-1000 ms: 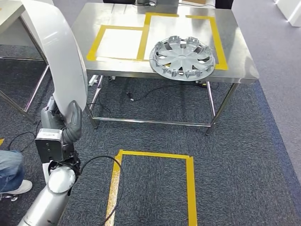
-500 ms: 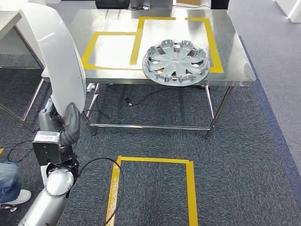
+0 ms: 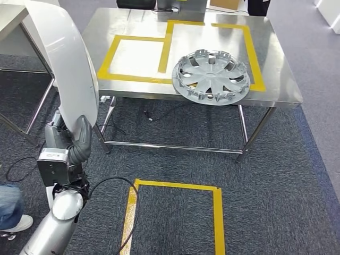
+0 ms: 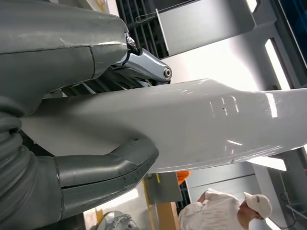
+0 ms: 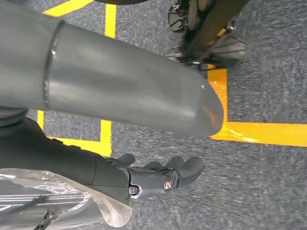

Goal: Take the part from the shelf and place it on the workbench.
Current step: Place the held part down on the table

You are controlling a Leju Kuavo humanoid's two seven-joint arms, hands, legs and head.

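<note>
Up close, the left wrist view shows the long, curved, glossy white panel (image 4: 203, 124) clamped between the left robot hand's (image 4: 119, 120) thumb and fingers; the head view adds a silver hubcap (image 3: 211, 76) on the steel table (image 3: 280, 79). Over carpet, the right robot hand (image 5: 159, 177) hangs empty, fingers loosely apart.

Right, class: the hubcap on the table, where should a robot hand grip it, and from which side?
Probably the near rim of the hubcap, approached from the front of the table. It lies flat, so fingers cannot get under it elsewhere, but that edge reaches the table's front lip.
</note>
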